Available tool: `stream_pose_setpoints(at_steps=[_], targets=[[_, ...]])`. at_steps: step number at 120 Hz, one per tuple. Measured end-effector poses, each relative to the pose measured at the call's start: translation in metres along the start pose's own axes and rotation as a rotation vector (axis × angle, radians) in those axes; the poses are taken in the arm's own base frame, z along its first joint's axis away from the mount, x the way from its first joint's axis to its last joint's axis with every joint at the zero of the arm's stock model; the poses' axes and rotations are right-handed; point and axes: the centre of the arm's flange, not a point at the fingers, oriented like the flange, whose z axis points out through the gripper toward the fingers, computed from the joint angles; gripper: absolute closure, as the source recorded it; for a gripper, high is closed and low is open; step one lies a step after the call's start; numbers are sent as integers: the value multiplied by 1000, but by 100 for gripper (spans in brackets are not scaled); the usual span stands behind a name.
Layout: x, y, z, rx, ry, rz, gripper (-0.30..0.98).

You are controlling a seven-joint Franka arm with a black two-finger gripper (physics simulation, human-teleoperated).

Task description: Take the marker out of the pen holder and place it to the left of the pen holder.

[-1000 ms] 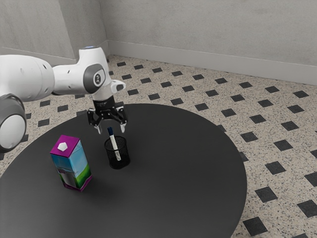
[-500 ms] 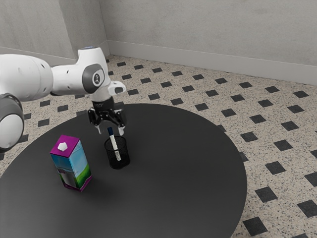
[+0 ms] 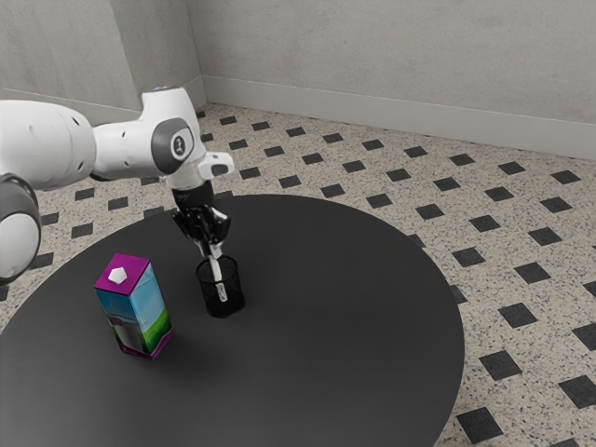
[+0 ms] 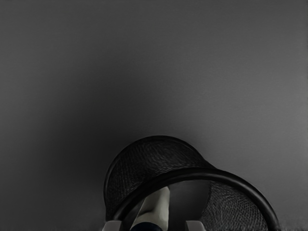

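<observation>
Beneath the gripper [image 3: 210, 250] of a white robot arm [image 3: 126, 149], a white marker [image 3: 218, 270] leans in a black mesh pen holder [image 3: 234, 294], its lower part inside and its upper end rising above the rim. Spread fingers [image 4: 195, 225] stand on either side of the marker's dark cap [image 4: 147, 226], seemingly without touching it, though the tight quarters make that contact hard to judge. The end effector hangs just above the holder, pointing down. Lower than the gripper and toward the exterior view's left, a carton [image 3: 137, 303] with a purple top and a white cap stands upright, near the holder but apart from it. Both rest on a round black table [image 3: 335, 307] under the hand; beyond it spreads a speckled floor [image 3: 372, 166] set with dark diamonds.
</observation>
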Motion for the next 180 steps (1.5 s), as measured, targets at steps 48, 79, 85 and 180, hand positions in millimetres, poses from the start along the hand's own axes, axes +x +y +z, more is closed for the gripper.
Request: stream_pose_setpoints(at_steps=[48,79,85,180], targets=[[-4,4,-19,-7,23,59,73],[-59,-11,-123,-35,151,47,75],[-68,-30,-137,-32,167,18,76],[-88,31,-178,90,112,191,10]])
